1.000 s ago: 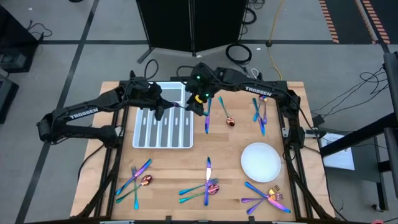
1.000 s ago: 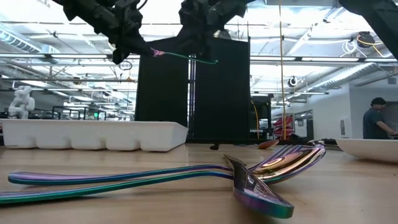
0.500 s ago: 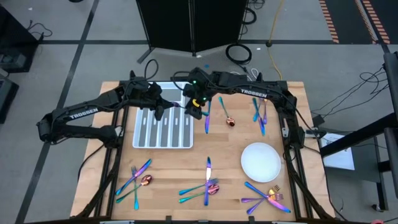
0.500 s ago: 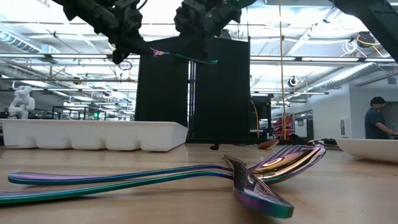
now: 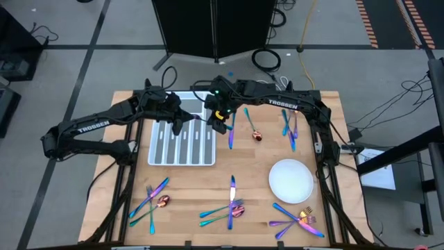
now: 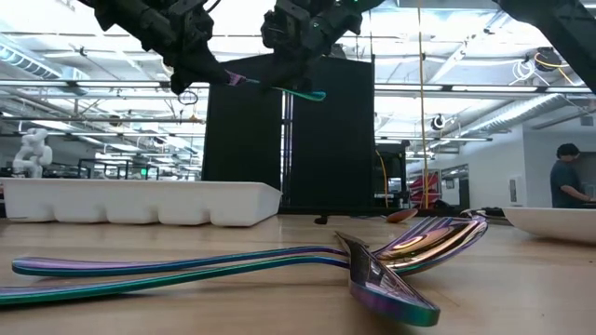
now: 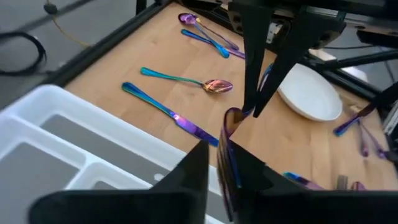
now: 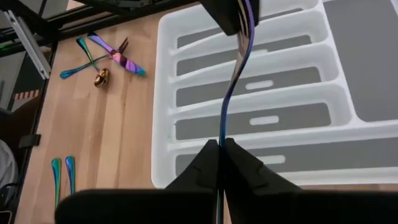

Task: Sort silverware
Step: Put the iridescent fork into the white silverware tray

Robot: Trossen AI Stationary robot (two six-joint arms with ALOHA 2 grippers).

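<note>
From above, our left gripper (image 5: pixel 182 119) and right gripper (image 5: pixel 218 118) both pinch one slim iridescent rainbow-metal utensil (image 5: pixel 201 119) over the white divided plastic tray (image 5: pixel 158 156). At table level the utensil (image 6: pixel 270 86) hangs high, spanning both. Our left wrist shows its tined head held; our right wrist shows the handle (image 8: pixel 233 87) nipped endwise. We judge it light, stiff, slippery: grip the flat handle.

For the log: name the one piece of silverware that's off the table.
The piece held in the air between the left gripper and right gripper, above the white tray. All others lie on the wood.
</note>
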